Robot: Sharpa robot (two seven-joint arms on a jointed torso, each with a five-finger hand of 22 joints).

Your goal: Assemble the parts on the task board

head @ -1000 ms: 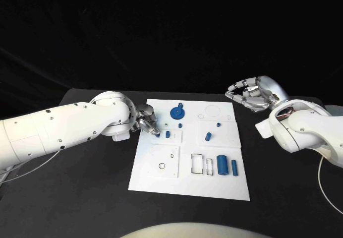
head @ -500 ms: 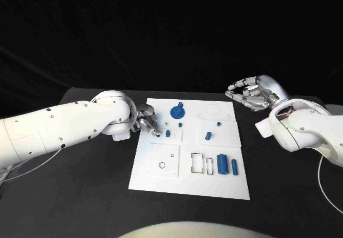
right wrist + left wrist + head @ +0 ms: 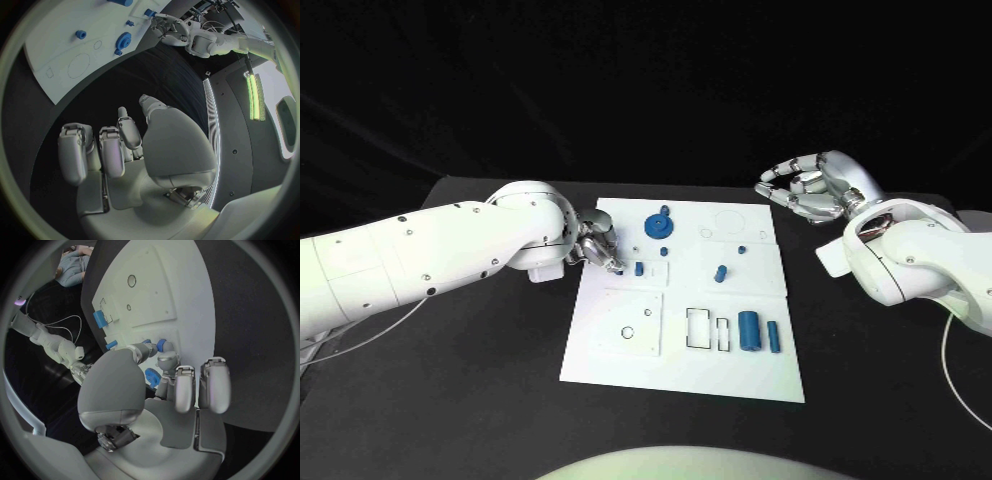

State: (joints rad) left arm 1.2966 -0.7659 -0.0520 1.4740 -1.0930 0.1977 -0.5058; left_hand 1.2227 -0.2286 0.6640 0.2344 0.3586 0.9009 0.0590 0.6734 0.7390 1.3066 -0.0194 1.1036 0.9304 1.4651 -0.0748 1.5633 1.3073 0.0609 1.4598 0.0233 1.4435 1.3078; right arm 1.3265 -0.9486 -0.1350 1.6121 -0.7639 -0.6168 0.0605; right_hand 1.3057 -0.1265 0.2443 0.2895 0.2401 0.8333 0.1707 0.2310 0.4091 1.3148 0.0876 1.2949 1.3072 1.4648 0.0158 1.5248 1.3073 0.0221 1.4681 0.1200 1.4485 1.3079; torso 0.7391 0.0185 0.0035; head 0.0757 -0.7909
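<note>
The white task board (image 3: 678,345) lies mid-table. A blue peg (image 3: 638,268) stands in an oblong tile near its left edge. My left hand (image 3: 599,247) is at that edge, and its thumb and a fingertip (image 3: 167,360) pinch the peg (image 3: 164,345). A blue gear (image 3: 659,226) sits at the board's far side, just past the hand. Small blue pieces (image 3: 718,273) lie mid-board. A blue cylinder (image 3: 750,330) and a bar (image 3: 772,335) lie on the right part. My right hand (image 3: 805,190) hovers off the board's far right corner, fingers curled, holding nothing.
Black table (image 3: 473,380) surrounds the board on all sides. Empty recesses on the board include a round outline (image 3: 730,218) at the far right and rectangular slots (image 3: 700,330) near the cylinder. My left forearm (image 3: 430,260) lies over the table's left part.
My left arm has not shifted, with the hand staying at the peg. The right hand has not moved.
</note>
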